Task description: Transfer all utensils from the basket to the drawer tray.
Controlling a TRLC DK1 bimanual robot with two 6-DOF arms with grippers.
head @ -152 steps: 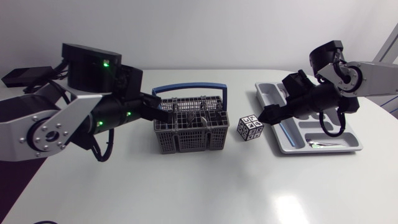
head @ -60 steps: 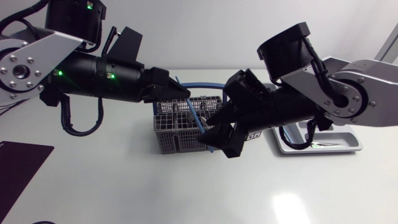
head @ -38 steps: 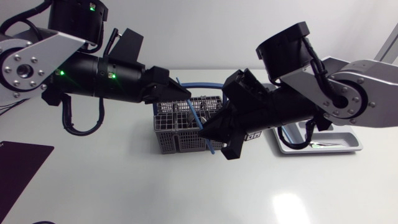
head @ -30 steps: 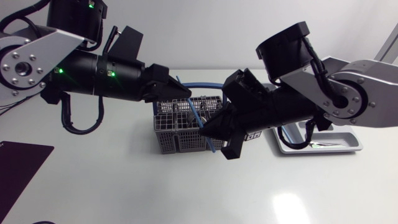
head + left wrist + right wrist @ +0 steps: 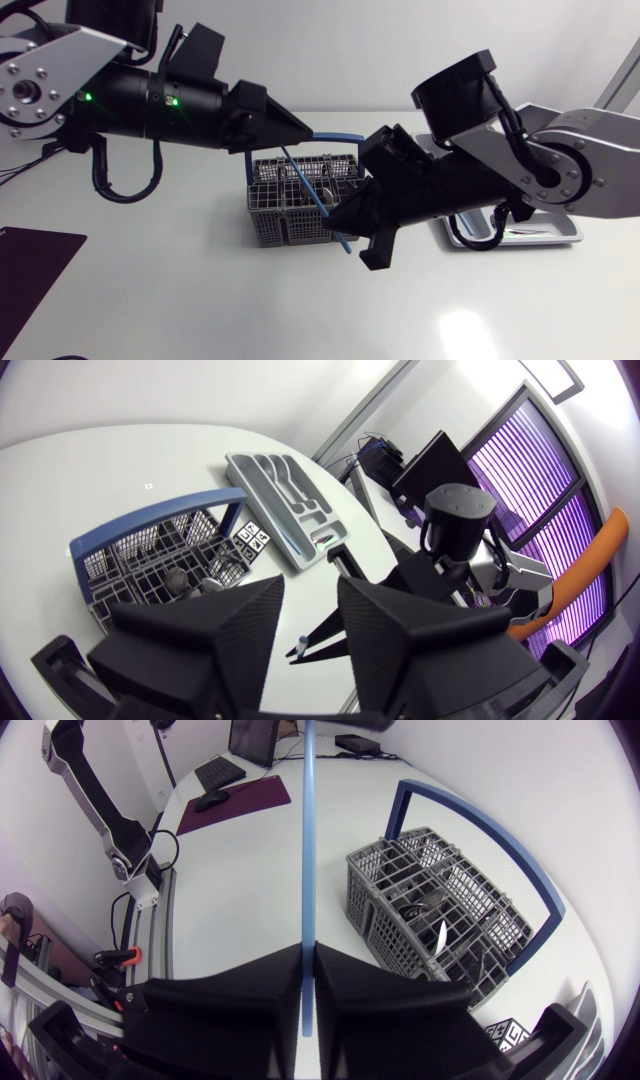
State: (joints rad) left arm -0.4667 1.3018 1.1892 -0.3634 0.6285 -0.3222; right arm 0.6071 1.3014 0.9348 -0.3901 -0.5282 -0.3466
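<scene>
Grip on a blue utensil [image 5: 305,184]: the right gripper [image 5: 307,960] clamps it, slanted, above the front of the basket [image 5: 268,225]; the left gripper [image 5: 310,585], fingers parted partway, hangs above the basket's handle.

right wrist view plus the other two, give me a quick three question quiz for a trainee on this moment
1. True or false: the right gripper is shut on the thin blue utensil.
2. The left gripper is: A open, B shut on that utensil, C shut on a fork.
3. Fill in: the small black-and-white patterned cube stands between the grey mesh basket and the grey plastic drawer ____.
Key: 1 true; 2 A; 3 tray.
</scene>
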